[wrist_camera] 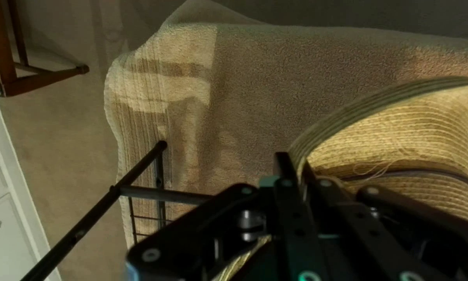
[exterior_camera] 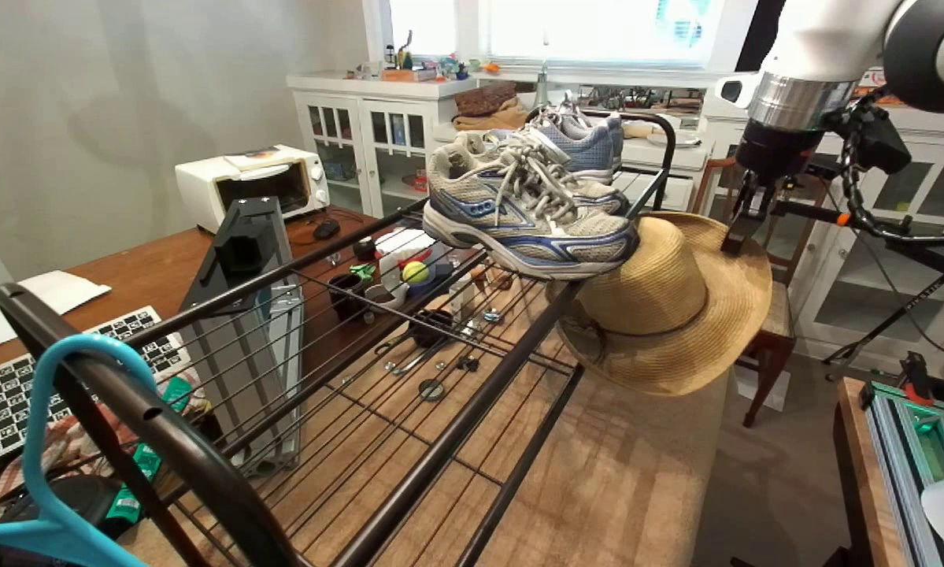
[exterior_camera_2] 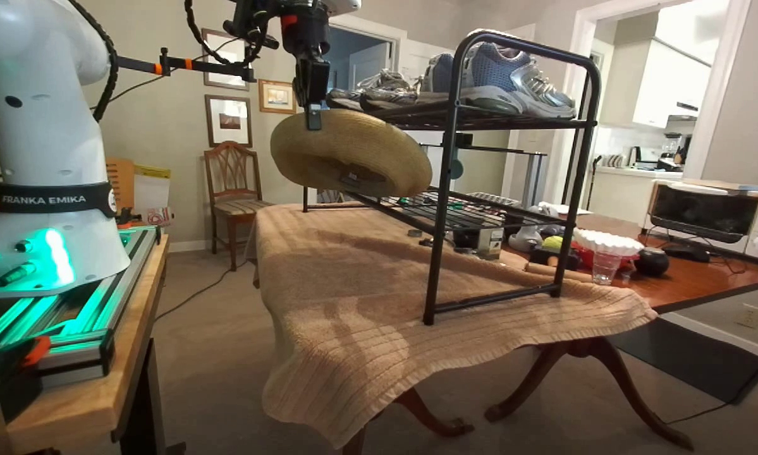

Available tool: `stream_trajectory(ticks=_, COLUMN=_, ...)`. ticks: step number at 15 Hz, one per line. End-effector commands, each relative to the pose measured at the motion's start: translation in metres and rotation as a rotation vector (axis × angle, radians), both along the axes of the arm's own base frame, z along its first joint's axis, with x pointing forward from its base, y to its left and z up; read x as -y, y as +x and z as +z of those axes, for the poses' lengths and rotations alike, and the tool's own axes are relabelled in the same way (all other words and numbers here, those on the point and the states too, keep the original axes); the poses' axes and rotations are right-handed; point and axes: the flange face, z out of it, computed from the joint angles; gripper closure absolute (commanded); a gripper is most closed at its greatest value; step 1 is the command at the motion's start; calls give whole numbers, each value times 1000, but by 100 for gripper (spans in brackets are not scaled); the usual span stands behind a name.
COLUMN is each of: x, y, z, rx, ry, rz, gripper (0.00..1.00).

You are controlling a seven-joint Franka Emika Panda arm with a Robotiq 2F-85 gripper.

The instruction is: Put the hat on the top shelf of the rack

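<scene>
gripping the hat (exterior_camera: pixel 645 276) by its brim, beside the rack (exterior_camera_2: pixel 445 170)

we have the gripper (wrist_camera: pixel 297 171) clenched on the hat's brim, its fingers (exterior_camera_2: pixel 313 119) pressing the straw from either side. we see the hat hang tilted beside the rack, on the side nearer the arm (exterior_camera_2: pixel 50 114), its crown turned toward the rack; whether it touches the rack we cannot tell. on the rack's top shelf (exterior_camera: pixel 473 409) we find sneakers (exterior_camera: pixel 519 228) grouped at one end, and at that end the rack stands on a tan towel (exterior_camera_2: pixel 353 272). across the rack from the arm we spot a white toaster oven (exterior_camera_2: pixel 707 218) in both exterior views
</scene>
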Motion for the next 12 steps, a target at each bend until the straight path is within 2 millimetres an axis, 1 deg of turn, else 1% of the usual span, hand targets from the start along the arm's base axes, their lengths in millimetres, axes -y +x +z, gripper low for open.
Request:
stream_trajectory(ticks=1, x=-9, y=-15, z=13, rx=-18, ry=25, rz=82, gripper=99)
stream_trajectory(ticks=4, x=-14, y=-25, z=19, rx=-60, ry=23, rz=123, gripper=99)
stream_trajectory(ticks=7, x=-27, y=-34, z=22, rx=-105, ry=64, rz=205, gripper=99)
stream_trajectory(ticks=12, x=-51, y=-35, z=32, rx=-87, ry=87, rz=277, gripper=99)
